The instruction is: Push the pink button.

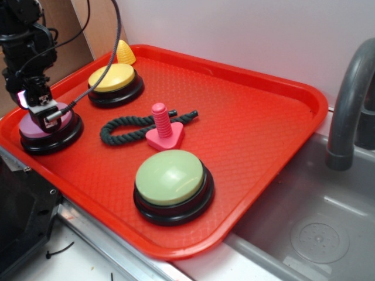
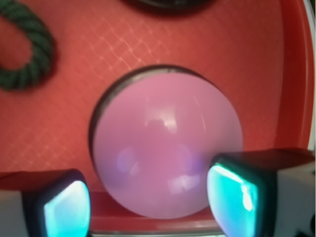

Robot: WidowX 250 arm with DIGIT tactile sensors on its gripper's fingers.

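The pink button [image 1: 30, 127], a pale pink dome on a black base, stands at the left end of the red tray [image 1: 275, 175]. My gripper [image 1: 45, 115] is right over it, low on the dome's top; whether it touches cannot be told. In the wrist view the pink button [image 2: 165, 148] fills the middle. My gripper [image 2: 150, 207] is open, its two cyan-lit fingertips [image 2: 66, 210] standing wide apart on either side of the dome's near edge. Nothing is held between them.
On the tray are a yellow button [image 1: 111, 77], a larger pale-green button [image 1: 170, 177], a pink screw-shaped toy [image 1: 162, 126], a dark green rope [image 1: 126, 130] and a yellow cone [image 1: 124, 52]. A sink [image 1: 316, 234] and faucet [image 1: 351, 99] lie to the right.
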